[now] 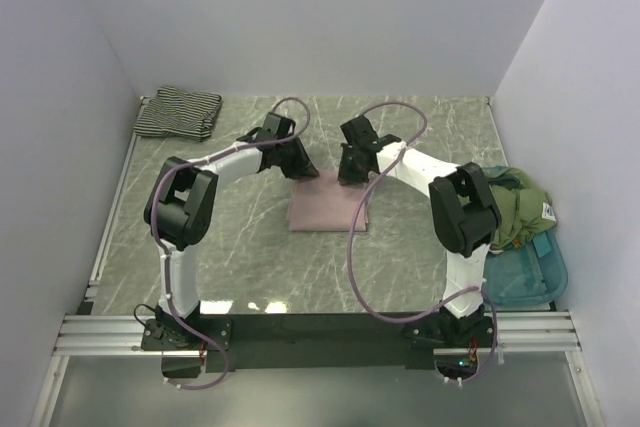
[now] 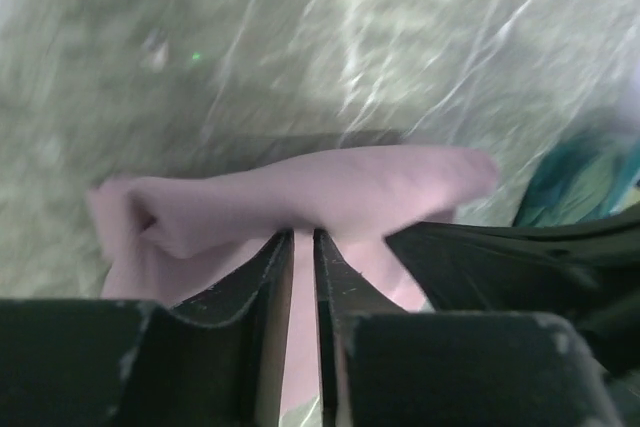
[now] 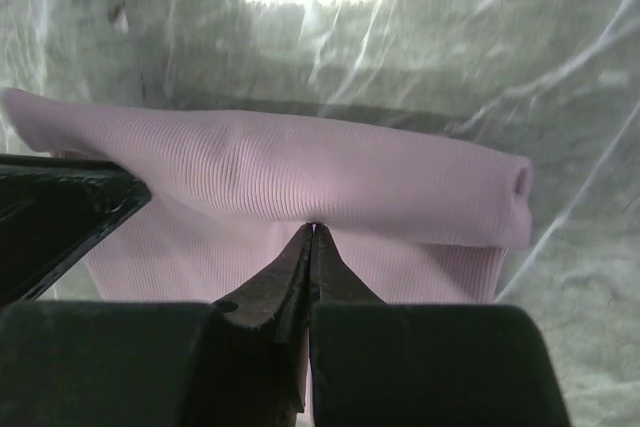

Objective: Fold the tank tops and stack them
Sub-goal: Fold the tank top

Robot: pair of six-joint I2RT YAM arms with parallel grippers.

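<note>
The mauve-pink tank top (image 1: 328, 209) lies partly folded at the table's middle. Its far edge is lifted into a rolled fold, seen in the left wrist view (image 2: 330, 187) and the right wrist view (image 3: 300, 167). My left gripper (image 1: 300, 165) pinches that fold at its left part, jaws nearly together on the fabric (image 2: 303, 234). My right gripper (image 1: 350, 169) is shut on the same fold further right (image 3: 312, 227). The black-and-white striped tank top (image 1: 178, 112) lies folded at the far left corner.
A teal plastic tray (image 1: 530, 277) sits at the right edge with an olive-green garment (image 1: 515, 205) heaped over its far end. White walls enclose the marble-patterned table (image 1: 240, 237) on three sides. A metal rail (image 1: 110, 207) runs along the left edge.
</note>
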